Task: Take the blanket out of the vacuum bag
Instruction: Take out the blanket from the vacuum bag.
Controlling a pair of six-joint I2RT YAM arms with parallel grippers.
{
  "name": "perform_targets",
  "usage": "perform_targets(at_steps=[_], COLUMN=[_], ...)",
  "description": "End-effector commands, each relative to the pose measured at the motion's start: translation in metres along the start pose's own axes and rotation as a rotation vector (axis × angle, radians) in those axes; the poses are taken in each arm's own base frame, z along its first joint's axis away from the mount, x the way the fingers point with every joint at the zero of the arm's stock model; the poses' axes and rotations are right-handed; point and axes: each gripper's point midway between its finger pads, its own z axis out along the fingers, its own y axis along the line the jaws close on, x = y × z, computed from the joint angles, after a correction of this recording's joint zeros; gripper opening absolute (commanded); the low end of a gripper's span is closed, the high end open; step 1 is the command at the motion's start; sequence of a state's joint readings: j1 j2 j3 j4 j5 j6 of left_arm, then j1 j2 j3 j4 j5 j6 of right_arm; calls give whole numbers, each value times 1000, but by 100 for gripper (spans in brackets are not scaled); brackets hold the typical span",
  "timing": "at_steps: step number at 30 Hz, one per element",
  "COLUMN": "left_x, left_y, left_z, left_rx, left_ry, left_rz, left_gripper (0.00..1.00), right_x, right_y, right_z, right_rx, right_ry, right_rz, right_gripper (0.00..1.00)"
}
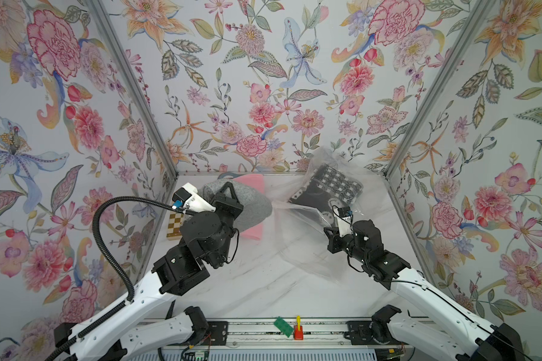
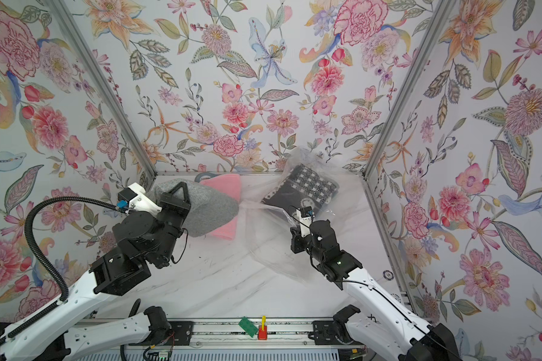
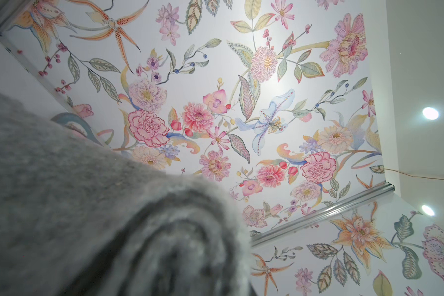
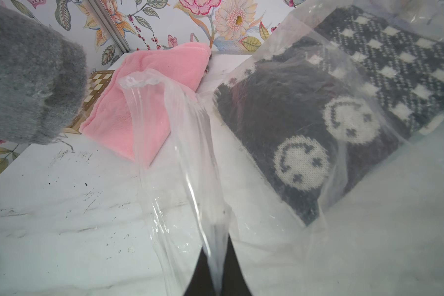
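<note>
White marble-look tabletop (image 1: 263, 290), matte, veined in grey, scuffed and dotted with dark specks. Floral wallpaper (image 1: 248, 78) on three walls, with large pink, orange and blue blooms on pale lilac, joined at the corners by slim aluminium posts (image 1: 132, 84). Along the lower edge of both top views, a metal rail (image 1: 326, 333) carrying a green plate (image 1: 283, 326) and a small red-and-yellow piece (image 1: 298, 329).

Right of centre in both top views, the vacuum bag (image 1: 298, 250): clear, glossy, creased film, spread over the table and rising crumpled against the back wall. Inside it, toward the upper right of the table, a folded knitted blanket (image 1: 332, 187), black with white checks and round smiley faces, flat and rectangular behind the plastic.

Right gripper (image 4: 215, 271) closed, dark fingertips pinching a gathered strip of the bag's film, drawn taut into long shiny pleats.

Left of centre, left gripper (image 1: 230, 187) closed to a narrow triangle, gripping a grey blanket (image 1: 254, 206): fuzzy, woolly, rolled into a thick rounded bulk, held clear of the table and outside the bag. Beneath and behind it, a pink fleece blanket (image 1: 252, 183), soft, folded, flat on the surface, just beside the bag's film. At the table's left edge, a tan-and-cream chequered board (image 1: 174, 223), partly hidden under the grey roll.
</note>
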State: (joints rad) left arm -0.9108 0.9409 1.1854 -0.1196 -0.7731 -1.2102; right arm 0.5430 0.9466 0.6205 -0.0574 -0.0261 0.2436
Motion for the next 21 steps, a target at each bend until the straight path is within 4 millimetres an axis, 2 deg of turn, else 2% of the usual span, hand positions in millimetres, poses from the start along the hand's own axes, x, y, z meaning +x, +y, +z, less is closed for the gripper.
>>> perform_targets(at_steps=[1, 14, 21], left_x=[-11, -34, -43], left_y=[-15, -6, 2], left_z=[13, 101, 145], left_rx=[44, 70, 71], left_ry=[9, 45, 65], left_rz=[21, 61, 84], left_gripper=[0, 0, 0], right_x=[6, -3, 0], right_y=[-3, 6, 8], right_z=[-3, -5, -1], right_rx=[20, -9, -5], right_ry=[15, 14, 30], right_rz=[11, -13, -24], right_gripper=[0, 0, 0])
